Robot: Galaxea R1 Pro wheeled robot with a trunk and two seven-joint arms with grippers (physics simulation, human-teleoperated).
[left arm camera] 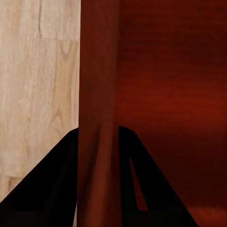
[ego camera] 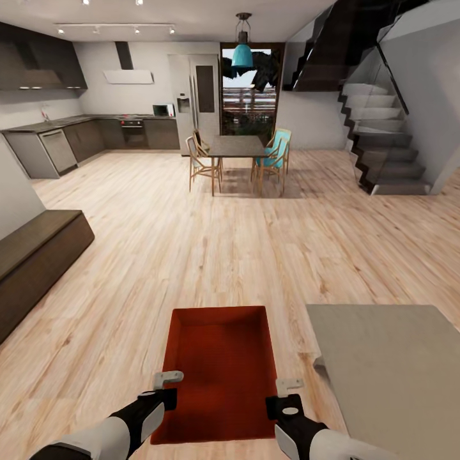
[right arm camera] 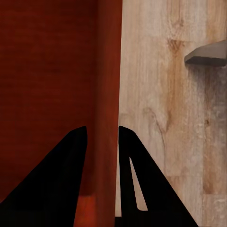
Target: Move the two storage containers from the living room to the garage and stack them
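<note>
Head view, storage container (ego camera: 220, 370) walls between both fingers (left arm camera: 56, 189)

Head view looks forward-down over the container (ego camera: 220, 370); both wrist views face its walls closely.

Both forearms are clad in smooth white-grey shells that give way to glossy black wrist housings. The left gripper (ego camera: 167, 382) and the right gripper (ego camera: 285, 388) each carry a small pale grey bracket-like piece at the tip. On the right wrist sits a round pale disc. Seen close from the wrist cameras, the fingers (left arm camera: 47, 189) (right arm camera: 52, 175) are plain matte black wedges tapering to points.
</note>
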